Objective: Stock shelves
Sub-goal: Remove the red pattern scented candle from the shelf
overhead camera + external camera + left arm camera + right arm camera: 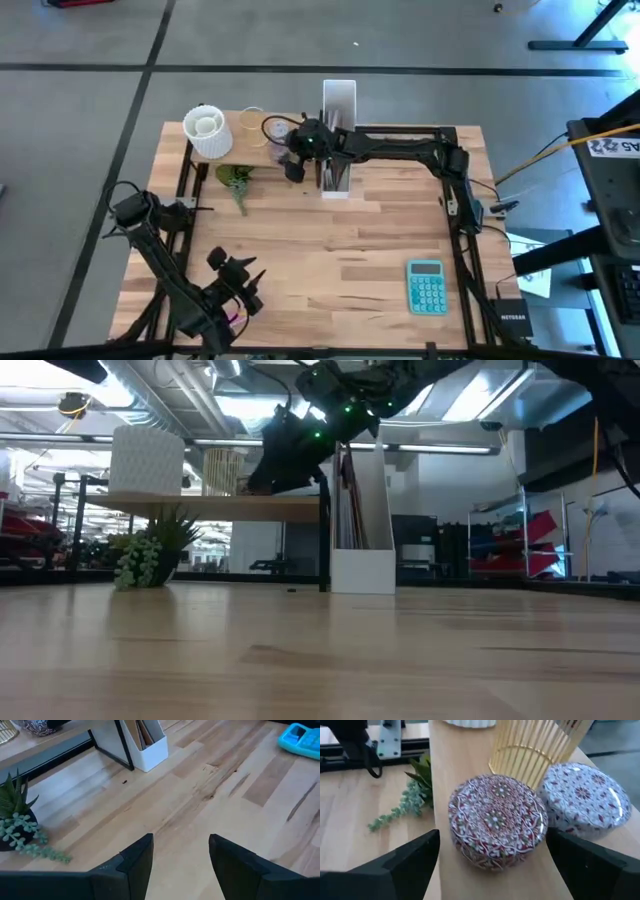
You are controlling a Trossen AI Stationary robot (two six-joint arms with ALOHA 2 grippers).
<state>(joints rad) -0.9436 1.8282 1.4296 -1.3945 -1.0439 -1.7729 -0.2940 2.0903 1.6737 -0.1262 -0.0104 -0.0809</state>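
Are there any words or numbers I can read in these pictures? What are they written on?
"NETGEAR": on the small dark box at the table's right front corner, only just readable.
White sign at the right edge: letters upside down and cut off, not readable.
Turquoise calculator: key markings too small to read.
The patterned tins carry only decoration, no words.

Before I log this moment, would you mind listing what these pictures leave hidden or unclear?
- High view: the two patterned tins on the shelf are partly covered by the right gripper.
- Low view: the same gripper blocks the tins; only the white ribbed pot and gold wire holder show.
- Right wrist view: the second tin sits partly behind the first.
- File box: its contents show only as edges.
- Calculator: keys too small to read.
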